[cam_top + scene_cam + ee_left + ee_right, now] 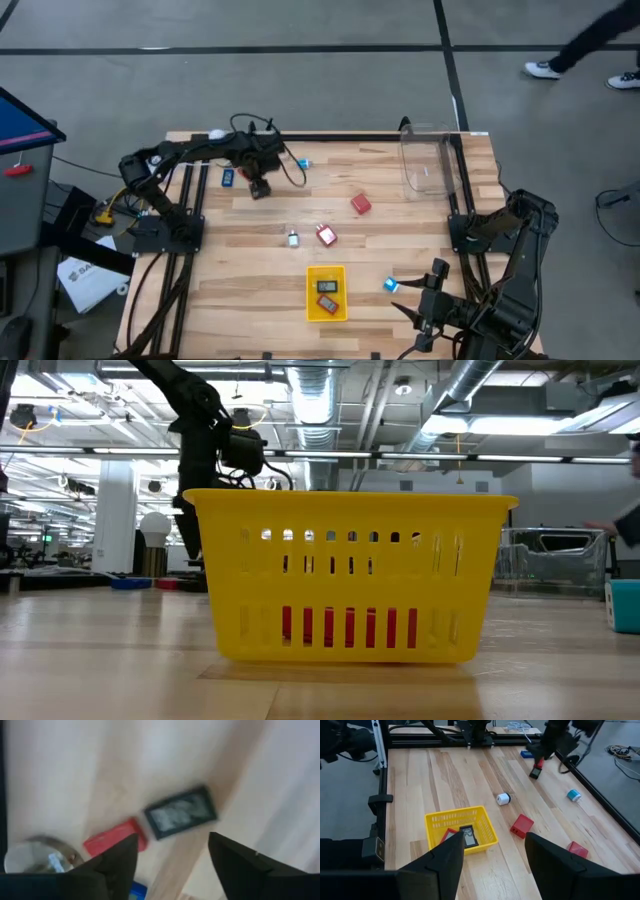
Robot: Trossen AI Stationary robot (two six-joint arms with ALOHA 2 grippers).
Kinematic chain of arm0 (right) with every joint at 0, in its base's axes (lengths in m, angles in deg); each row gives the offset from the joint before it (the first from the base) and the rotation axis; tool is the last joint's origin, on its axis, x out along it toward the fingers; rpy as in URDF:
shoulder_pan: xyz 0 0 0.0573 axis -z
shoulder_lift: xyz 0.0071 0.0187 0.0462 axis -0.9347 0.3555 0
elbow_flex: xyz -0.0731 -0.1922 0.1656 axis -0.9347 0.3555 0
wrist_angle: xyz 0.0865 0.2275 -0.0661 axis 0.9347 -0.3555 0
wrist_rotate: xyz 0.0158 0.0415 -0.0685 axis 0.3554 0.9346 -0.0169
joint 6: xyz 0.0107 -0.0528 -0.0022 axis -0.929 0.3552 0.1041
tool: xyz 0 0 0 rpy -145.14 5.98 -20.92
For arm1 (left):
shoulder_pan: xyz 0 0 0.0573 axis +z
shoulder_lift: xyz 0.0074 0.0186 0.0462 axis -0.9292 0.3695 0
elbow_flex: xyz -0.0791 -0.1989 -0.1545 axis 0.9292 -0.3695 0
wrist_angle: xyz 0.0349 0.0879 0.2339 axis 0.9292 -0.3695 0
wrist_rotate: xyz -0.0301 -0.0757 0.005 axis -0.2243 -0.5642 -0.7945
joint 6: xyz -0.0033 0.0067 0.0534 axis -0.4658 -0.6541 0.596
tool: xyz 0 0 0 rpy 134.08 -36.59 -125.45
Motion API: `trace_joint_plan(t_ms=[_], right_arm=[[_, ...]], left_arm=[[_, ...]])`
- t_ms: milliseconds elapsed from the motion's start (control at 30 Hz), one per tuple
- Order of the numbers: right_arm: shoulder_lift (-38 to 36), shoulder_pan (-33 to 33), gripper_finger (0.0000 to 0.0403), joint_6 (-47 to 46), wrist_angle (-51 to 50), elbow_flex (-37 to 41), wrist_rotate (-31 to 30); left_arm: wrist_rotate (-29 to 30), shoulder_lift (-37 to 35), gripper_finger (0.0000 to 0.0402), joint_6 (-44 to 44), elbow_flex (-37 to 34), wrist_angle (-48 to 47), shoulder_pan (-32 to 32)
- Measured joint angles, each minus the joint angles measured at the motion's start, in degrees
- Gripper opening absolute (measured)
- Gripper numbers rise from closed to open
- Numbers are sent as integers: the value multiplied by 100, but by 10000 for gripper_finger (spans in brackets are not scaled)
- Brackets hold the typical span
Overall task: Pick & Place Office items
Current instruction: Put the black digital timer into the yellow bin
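- Nearest you, the right gripper [432, 290] waits at the table's near right edge, its jaws standing apart on nothing.
- Just left of it lies one small blue block [390, 285].
- At near centre you have the yellow tray [313, 303], holding two flat pieces: one red rectangle [327, 301] and one black piece with a grey face [327, 286].
- Farther in, mid-table, sit one red-and-white block [326, 236], one small white-and-blue piece [293, 238] left of it, and one red cube [361, 204] to the right.
- At the far left, the left gripper [260, 187] hangs with jaws parted; under it lie one red piece and one black piece with a grey face.
- One blue flat piece [229, 177] lies left of it, one light-blue piece [303, 163] to its right.
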Motion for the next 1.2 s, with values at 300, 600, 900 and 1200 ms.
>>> trace_joint_plan(t_ms=[300, 600, 900, 1200], right_arm=[[0, 13, 203, -3, 2, 0, 2], [0, 46, 203, -1, 0, 0, 8], [-11, 81, 203, -1, -25, -2, 50], [-11, 212, 203, 8, -130, -2, 52]], left_arm=[[1473, 0, 289, 1696, -167, -294, -949], [936, 172, 300, 2064, -169, 52, -975], [1192, 917, 306, 2677, -136, 30, -840], [1203, 1319, 304, 2997, 233, 295, -703]])
